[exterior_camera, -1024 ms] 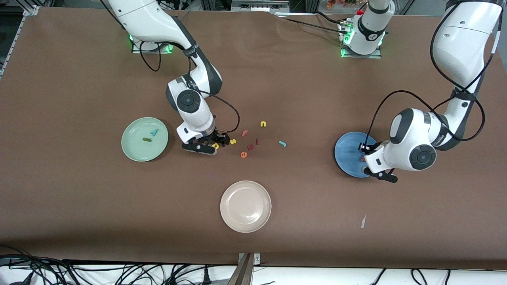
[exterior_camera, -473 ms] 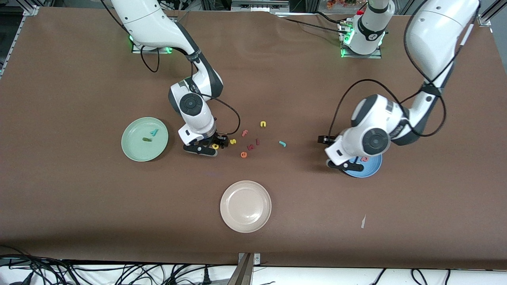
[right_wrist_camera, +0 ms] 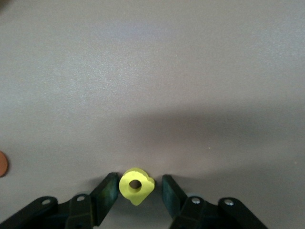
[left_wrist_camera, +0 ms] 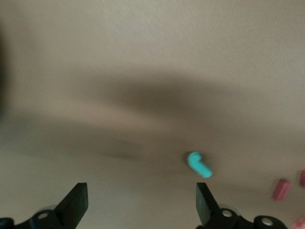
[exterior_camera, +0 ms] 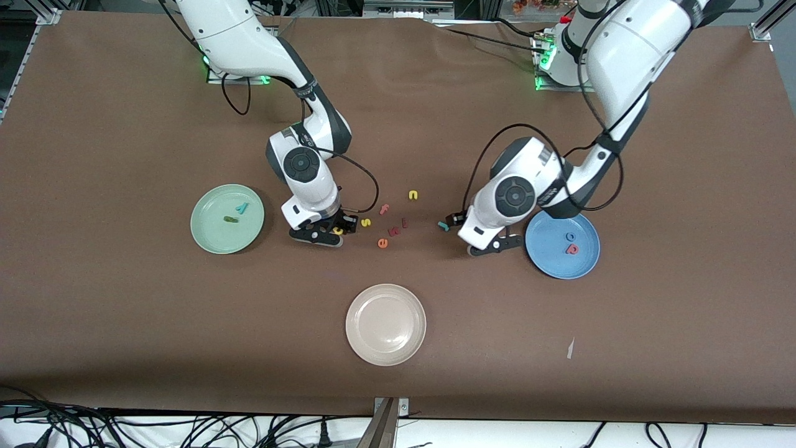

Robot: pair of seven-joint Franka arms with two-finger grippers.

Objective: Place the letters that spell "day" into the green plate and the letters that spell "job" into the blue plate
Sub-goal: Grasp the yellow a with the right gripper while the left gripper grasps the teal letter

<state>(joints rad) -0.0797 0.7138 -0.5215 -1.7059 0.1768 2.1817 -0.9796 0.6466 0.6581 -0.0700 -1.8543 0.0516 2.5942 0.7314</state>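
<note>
The green plate (exterior_camera: 208,236) holds the cyan "y" (exterior_camera: 242,208) and the dark green "d" (exterior_camera: 231,219). The yellow "a" (exterior_camera: 337,231) (right_wrist_camera: 136,185) lies on the table between the fingers (right_wrist_camera: 107,192) of my right gripper (exterior_camera: 333,232) (right_wrist_camera: 139,185). One finger touches it and a small gap shows at the other. The blue plate (exterior_camera: 547,252) holds the blue "o" (exterior_camera: 570,236) and the red "b" (exterior_camera: 573,249). My left gripper (exterior_camera: 476,233) (left_wrist_camera: 141,192) hangs wide open and empty just beside the teal "j" (exterior_camera: 443,226) (left_wrist_camera: 198,164).
Loose letters lie between the grippers: a yellow "s" (exterior_camera: 365,222), a pink "f" (exterior_camera: 384,209), a yellow "n" (exterior_camera: 413,195), an orange "e" (exterior_camera: 382,243) and two dark red pieces (exterior_camera: 405,222). A beige-white plate (exterior_camera: 385,324) sits nearer the front camera.
My left arm left the blue plate with its gripper opened, the red "b" staying in the plate, and moved toward the teal "j". My right gripper's fingers narrowed around the yellow "a".
</note>
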